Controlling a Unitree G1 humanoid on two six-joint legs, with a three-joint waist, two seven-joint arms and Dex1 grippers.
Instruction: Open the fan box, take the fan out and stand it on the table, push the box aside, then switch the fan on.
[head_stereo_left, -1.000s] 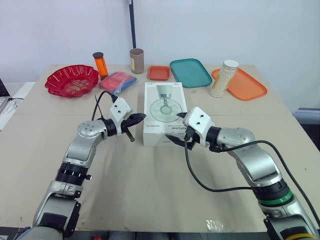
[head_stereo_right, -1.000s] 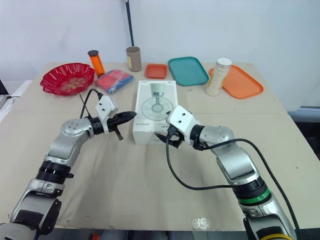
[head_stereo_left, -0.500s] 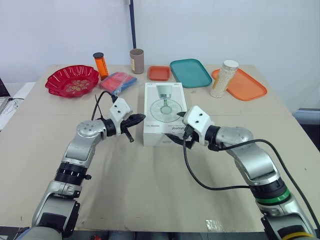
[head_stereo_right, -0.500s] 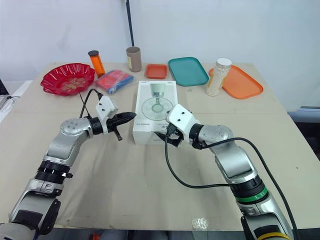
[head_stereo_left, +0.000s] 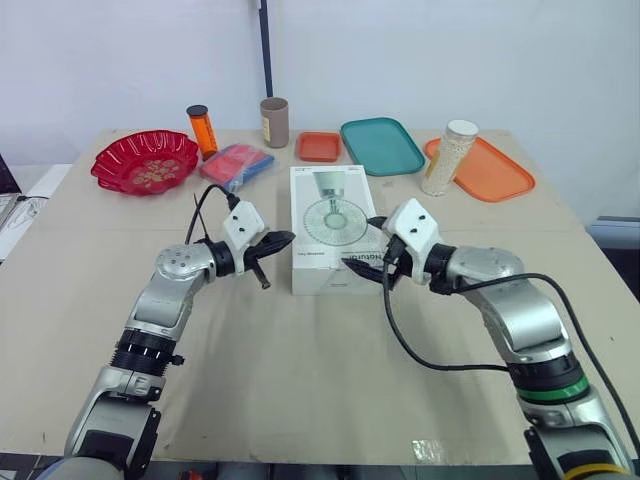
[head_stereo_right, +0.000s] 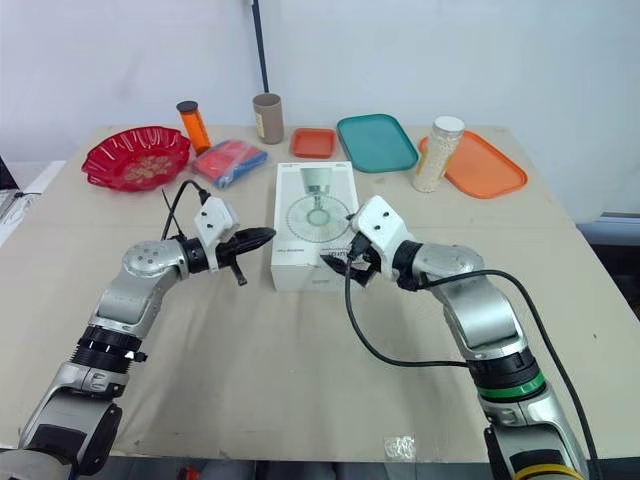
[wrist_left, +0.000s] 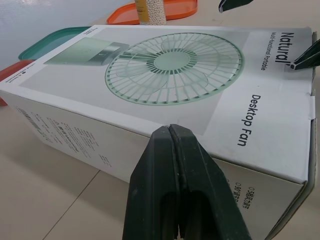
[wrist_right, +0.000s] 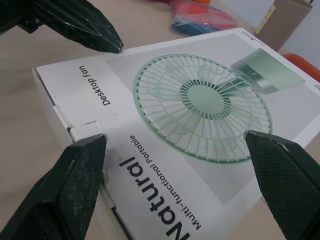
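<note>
The white fan box (head_stereo_left: 333, 225) lies flat in the middle of the table, its lid showing a printed green fan, its near end flap closed. My left gripper (head_stereo_left: 275, 243) is shut and empty, its tip pointing at the box's near left side, a short gap away. In the left wrist view the shut fingers (wrist_left: 171, 165) sit just before the box's long side (wrist_left: 90, 135). My right gripper (head_stereo_left: 368, 247) is open, its fingers spread across the box's near right corner (wrist_right: 85, 131). One finger (wrist_right: 65, 200) is by the end flap, the other (wrist_right: 285, 185) over the lid.
Along the far edge stand a red bowl (head_stereo_left: 145, 160), an orange bottle (head_stereo_left: 201, 130), a blue and red packet (head_stereo_left: 236, 164), a brown cup (head_stereo_left: 273, 122), a small orange tray (head_stereo_left: 318, 146), a teal tray (head_stereo_left: 381, 145) and an orange tray (head_stereo_left: 495, 172) with a jar (head_stereo_left: 447, 157).
My right gripper has shifted right from the box's near end to its near right corner, with fingers spread about as wide as before. The left gripper has crept slightly closer to the box.
</note>
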